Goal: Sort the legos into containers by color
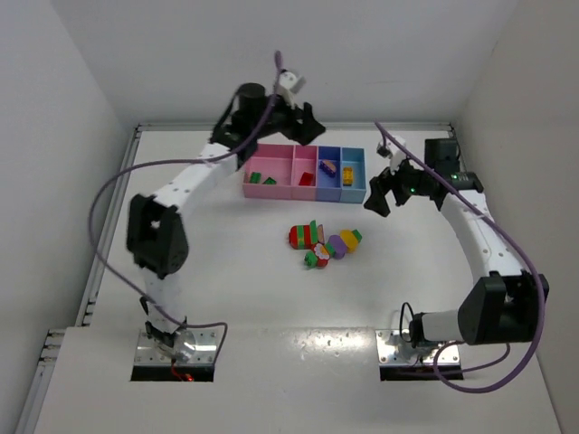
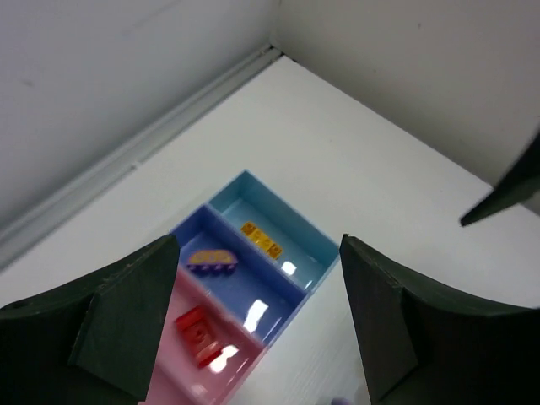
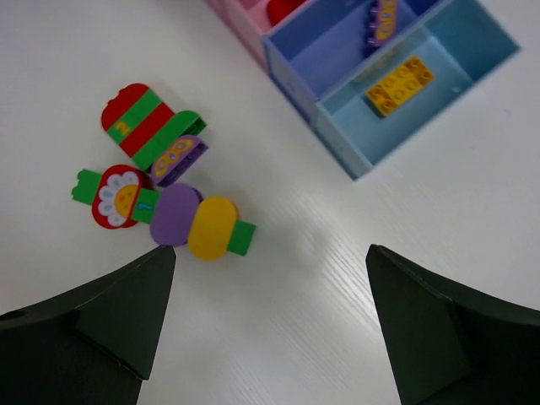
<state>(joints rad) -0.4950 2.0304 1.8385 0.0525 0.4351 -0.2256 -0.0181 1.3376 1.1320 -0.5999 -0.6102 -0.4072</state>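
Note:
The containers [image 1: 271,159] stand in a joined row at the back: wide pink, narrow pink, purple-blue, light blue. A yellow brick [image 3: 398,84] lies in the light blue bin [image 2: 299,228]. A purple and orange piece [image 2: 213,260] lies in the purple-blue bin, and a red brick [image 2: 196,331] in the narrow pink one. Loose legos [image 1: 324,240] lie clustered mid-table: a red-green striped stack [image 3: 139,118], a flower piece [image 3: 118,196] and a purple-yellow-green stack [image 3: 202,226]. My left gripper [image 1: 303,122] hovers open and empty above the bins. My right gripper [image 1: 387,197] is open and empty, right of the bins.
White walls close the table at the back and on both sides. Two small green pieces lie in the wide pink bin. The arm bases stand at the near edge.

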